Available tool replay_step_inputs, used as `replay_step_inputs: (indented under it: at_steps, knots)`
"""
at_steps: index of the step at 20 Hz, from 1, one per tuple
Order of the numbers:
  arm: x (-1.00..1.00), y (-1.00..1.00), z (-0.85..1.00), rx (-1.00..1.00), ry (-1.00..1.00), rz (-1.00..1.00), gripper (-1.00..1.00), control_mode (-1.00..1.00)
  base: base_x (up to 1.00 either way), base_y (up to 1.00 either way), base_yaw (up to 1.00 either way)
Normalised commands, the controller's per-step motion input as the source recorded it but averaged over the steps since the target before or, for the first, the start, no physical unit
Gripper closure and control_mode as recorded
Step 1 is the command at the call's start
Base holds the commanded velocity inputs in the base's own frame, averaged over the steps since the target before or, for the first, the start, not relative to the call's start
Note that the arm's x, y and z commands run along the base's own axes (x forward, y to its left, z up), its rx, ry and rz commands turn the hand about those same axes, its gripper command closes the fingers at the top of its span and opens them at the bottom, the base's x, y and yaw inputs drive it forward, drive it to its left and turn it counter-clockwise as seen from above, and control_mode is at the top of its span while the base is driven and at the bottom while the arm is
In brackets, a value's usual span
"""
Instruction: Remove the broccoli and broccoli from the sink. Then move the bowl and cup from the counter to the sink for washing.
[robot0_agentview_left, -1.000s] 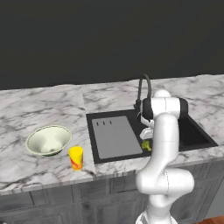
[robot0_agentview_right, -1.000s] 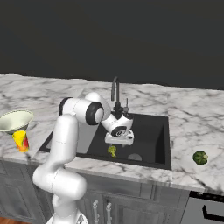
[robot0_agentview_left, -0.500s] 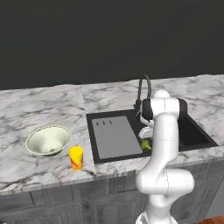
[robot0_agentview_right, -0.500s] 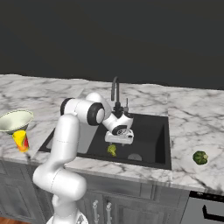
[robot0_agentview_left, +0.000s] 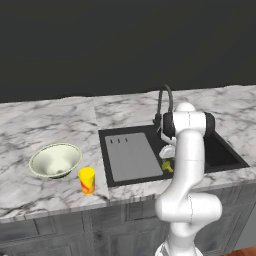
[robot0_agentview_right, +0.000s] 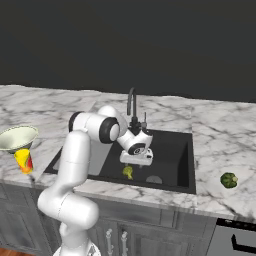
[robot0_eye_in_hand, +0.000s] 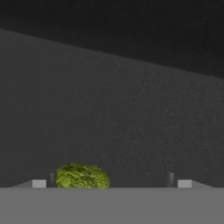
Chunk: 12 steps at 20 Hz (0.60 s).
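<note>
A yellowish-green broccoli (robot0_agentview_right: 128, 171) lies on the floor of the black sink (robot0_agentview_right: 172, 150), near its front wall. My gripper (robot0_agentview_right: 135, 162) hangs open just above it, inside the basin. In the hand view the broccoli (robot0_eye_in_hand: 82, 176) sits between the two fingertips, close to the left fingertip (robot0_eye_in_hand: 52, 178). A darker green broccoli (robot0_agentview_right: 229, 180) rests on the counter (robot0_agentview_right: 220, 135) to the right of the sink. The cream-green bowl (robot0_agentview_left: 55, 160) and the yellow cup (robot0_agentview_left: 87, 180) stand on the counter left of the sink (robot0_agentview_left: 225, 155).
The dark gooseneck tap (robot0_agentview_left: 165, 100) rises behind the basin, close to my wrist. A grey flat panel (robot0_agentview_left: 127, 156) covers the sink's left part. Grey cabinet fronts (robot0_agentview_right: 150, 225) run below the counter edge.
My hand has stayed at about the same height above the broccoli in the sink. Bowl, cup and the other broccoli have not moved.
</note>
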Motion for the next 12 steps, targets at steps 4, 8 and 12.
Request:
replay_step_inputs:
  at_steps: [4,8,12]
  knots:
    - [-0.15,0.0,0.0,0.0,0.0,0.0,-1.0,-1.0,0.0,0.0,0.0]
    - [-0.14,0.0,0.01,0.0,-0.01,-0.01,-1.0,-1.0,0.0,0.0,0.0]
    - [-0.06,0.03,0.04,0.0,-0.03,-0.03,-1.0,-1.0,0.0,0.0,0.0]
